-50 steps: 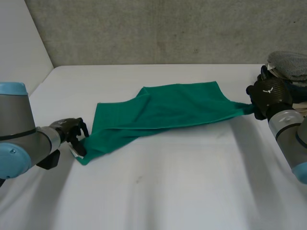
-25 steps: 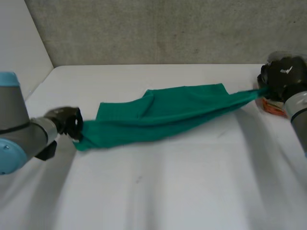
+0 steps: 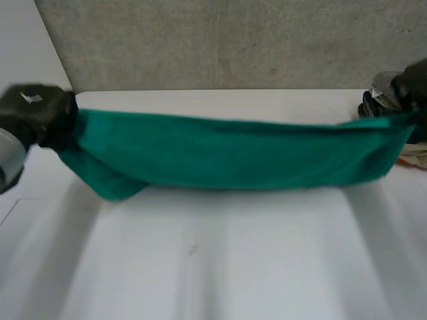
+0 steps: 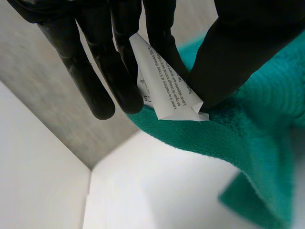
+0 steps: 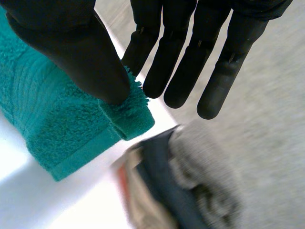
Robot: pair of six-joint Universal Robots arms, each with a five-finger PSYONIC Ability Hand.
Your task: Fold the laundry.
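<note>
We are spreading: our left hand [image 3: 37,113] and right hand [image 3: 412,83] each pinch an end corner of the green towel [image 3: 233,157], taut over the table [image 3: 220,267]; next we likely lay it flat

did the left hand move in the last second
Yes: the left hand rose and swung outward, now level with the table's back edge, lifting the green towel.

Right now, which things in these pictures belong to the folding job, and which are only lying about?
Belong to the job:
- green towel, lifted and stretched between the hands
- left hand, pinching one end at the care label
- right hand, pinching the opposite corner

Only lying about:
- pile of clothes, grey and dark, near the right hand, untouched
</note>
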